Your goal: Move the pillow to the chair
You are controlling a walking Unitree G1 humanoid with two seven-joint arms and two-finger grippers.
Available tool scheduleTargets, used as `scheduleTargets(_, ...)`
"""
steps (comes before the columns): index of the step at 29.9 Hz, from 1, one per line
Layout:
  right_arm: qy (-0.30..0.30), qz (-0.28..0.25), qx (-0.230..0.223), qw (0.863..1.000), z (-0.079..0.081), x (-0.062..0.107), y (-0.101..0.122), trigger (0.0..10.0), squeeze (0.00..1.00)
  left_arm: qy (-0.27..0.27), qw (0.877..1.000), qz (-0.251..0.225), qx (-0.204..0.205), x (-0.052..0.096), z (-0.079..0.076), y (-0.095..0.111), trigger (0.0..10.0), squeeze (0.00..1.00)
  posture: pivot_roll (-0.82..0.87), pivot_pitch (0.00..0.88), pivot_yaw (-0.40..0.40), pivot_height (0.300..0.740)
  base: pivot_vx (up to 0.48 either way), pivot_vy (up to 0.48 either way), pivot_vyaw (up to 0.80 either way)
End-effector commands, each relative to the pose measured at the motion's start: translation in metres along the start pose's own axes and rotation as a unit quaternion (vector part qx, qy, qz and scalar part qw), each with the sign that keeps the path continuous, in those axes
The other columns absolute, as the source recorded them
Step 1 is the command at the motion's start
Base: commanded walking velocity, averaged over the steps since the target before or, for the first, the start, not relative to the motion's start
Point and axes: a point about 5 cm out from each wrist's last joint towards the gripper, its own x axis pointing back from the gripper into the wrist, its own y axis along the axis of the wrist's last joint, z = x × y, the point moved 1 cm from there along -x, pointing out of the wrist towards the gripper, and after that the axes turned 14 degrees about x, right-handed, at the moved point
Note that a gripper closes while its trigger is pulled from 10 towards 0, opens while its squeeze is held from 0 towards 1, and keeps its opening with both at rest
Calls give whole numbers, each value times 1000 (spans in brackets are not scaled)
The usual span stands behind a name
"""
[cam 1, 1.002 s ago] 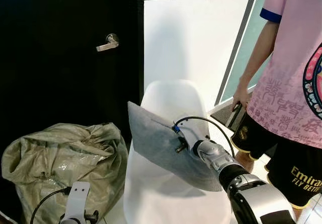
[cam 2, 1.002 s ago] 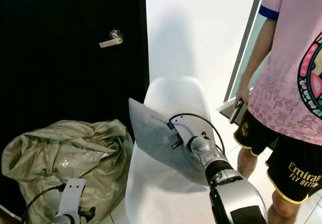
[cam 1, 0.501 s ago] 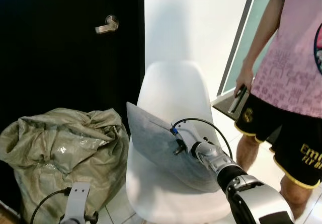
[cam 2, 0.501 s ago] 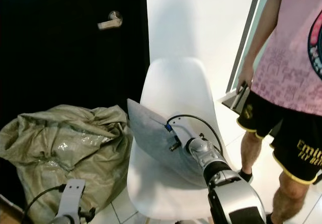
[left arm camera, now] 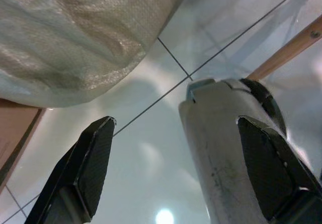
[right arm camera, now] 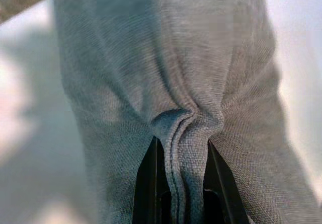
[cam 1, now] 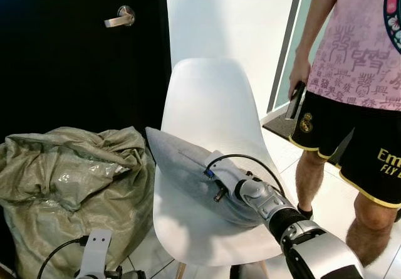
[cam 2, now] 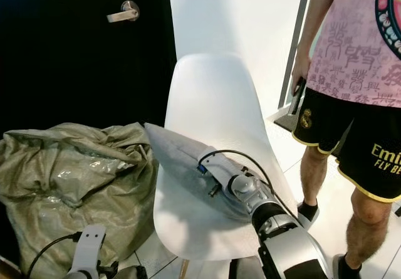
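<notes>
At far left we see a crumpled olive-green sack (cam 1: 72, 178) slumped on the tiled floor (left arm camera: 146, 163) before a black door (cam 1: 69, 72) with a silver lever handle (cam 1: 119, 19). Below the sack our left arm hangs idle; its left gripper (left arm camera: 176, 168) points down at the pale tiles with its two black fingers (left arm camera: 90, 168) spread wide apart, nothing between them. The wrist view there also catches the sack's edge and a wooden chair leg (left arm camera: 292, 48).

Moving right, the white moulded chair (cam 1: 207, 110) stands just beside the sack, its back toward the white wall (cam 1: 232, 15). The grey pillow (cam 1: 182, 169) lies across the seat, tilted, with one corner jutting past the seat's edge toward the sack and its other end near the seat's front right, under the right gripper. We cannot tell how much of its underside actually touches the seat.

Our right arm reaches in over the seat's front, a black cable looping above the wrist. The right gripper (right arm camera: 174, 183) is clamped on the pillow: in the wrist view the grey cloth bunches into a pinched fold squeezed between the two black fingers (right arm camera: 146, 183).

At far right a person (cam 1: 357, 72) in a pink patterned shirt and black shorts stands on the floor near the chair, holding a dark phone (cam 1: 294, 101) in a lowered hand (cam 1: 299, 72).
</notes>
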Motion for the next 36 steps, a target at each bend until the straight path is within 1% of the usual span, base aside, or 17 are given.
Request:
scheduleTargets(1,55,67,-10,996,21,3,-32,10000,0,4,1000,7,-6,1,5,-3,10000,0,-63,117,-30,551,0,0,0)
scheduleTargets(5,63,80,-5,995,22,4,-37,10000,0,4,1000,8,-7,1,5,-4,10000,0,-62,117,-29,551,0,0,0)
scheduleTargets(6,62,95,4,994,21,6,-42,10000,0,4,1000,9,-8,1,6,-4,10000,0,-61,117,-27,551,0,0,0)
scheduleTargets(7,62,95,4,994,21,6,-42,10000,0,4,1000,9,-8,1,6,-4,10000,0,-61,117,-27,551,0,0,0)
scheduleTargets(9,32,123,7,992,15,9,-51,10000,0,4,1000,10,-10,2,6,-5,10000,0,-58,116,-26,551,0,0,0)
scheduleTargets(12,16,133,2,991,12,10,-54,10000,0,4,1000,11,-11,2,7,-6,10000,0,-56,112,-24,551,0,0,0)
scheduleTargets(16,-2,121,-6,993,10,9,-50,10000,0,4,1000,12,-12,2,7,-7,10000,0,-53,108,-23,551,0,0,0)
scheduleTargets(18,-24,100,-22,994,7,7,-43,10000,0,4,1000,12,-13,2,7,-7,10000,0,-53,107,-22,551,0,0,0)
scheduleTargets(22,-42,87,-28,995,2,7,-39,10000,0,4,1000,13,-13,2,7,-8,10000,0,-53,105,-23,551,0,0,0)
scheduleTargets(23,-39,82,-42,995,1,7,-38,10000,396,4,1000,13,-13,2,7,-8,10000,0,-53,103,-24,551,0,0,0)
scheduleTargets(24,-34,76,-53,995,0,7,-37,10000,996,4,1000,13,-13,2,7,-8,10000,0,-54,102,-24,551,0,0,0)
scheduleTargets(26,-34,76,-53,995,0,7,-37,10000,996,4,1000,13,-13,2,7,-8,10000,0,-54,102,-24,551,0,0,0)
scheduleTargets(28,-20,57,-73,996,-4,8,-33,10000,1000,4,1000,12,-12,2,6,-7,10000,0,-56,102,-24,551,0,0,0)
scheduleTargets(31,-9,43,-80,996,-6,8,-30,10000,1000,4,1000,12,-12,2,6,-7,10000,0,-62,104,-25,551,0,0,0)
scheduleTargets(33,13,15,-100,995,-9,10,-25,10000,1000,4,1000,12,-11,2,5,-6,10000,0,-64,104,-24,551,0,0,0)
scheduleTargets(35,20,7,-107,994,-9,10,-23,10000,1000,4,1000,12,-11,2,5,-6,10000,0,-67,103,-24,551,0,0,0)
scheduleTargets(36,35,-1,-110,993,-9,11,-22,10000,1000,3,1000,12,-10,1,5,-6,10000,0,-68,102,-25,551,0,0,0)
